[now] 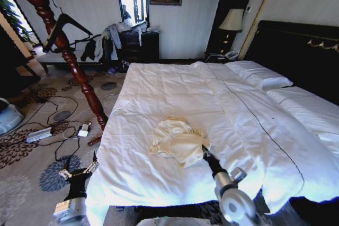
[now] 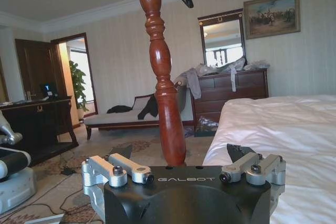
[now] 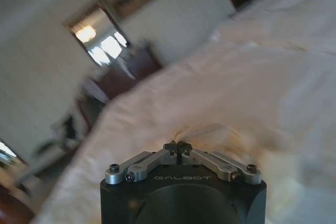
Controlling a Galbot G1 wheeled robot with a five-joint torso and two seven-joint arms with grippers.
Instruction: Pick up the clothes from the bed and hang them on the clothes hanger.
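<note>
One cream shirt (image 1: 177, 140) lay crumpled in a soft, puckered heap on the white duvet of the bed (image 1: 175, 91), near its foot edge. The right gripper (image 1: 204, 152) reached in from five o'clock, its arm slanting up from the bed's foot, fingertips pressed together at the shirt's near corner; whether fabric was pinched between them I cannot tell. The left gripper (image 1: 79, 172) hung low at seven o'clock beside the mattress, fingers spread apart. Open duvet surrounded the shirt. The black hanger (image 1: 66, 27) hung on the wooden pole (image 1: 63, 46) at ten o'clock.
</note>
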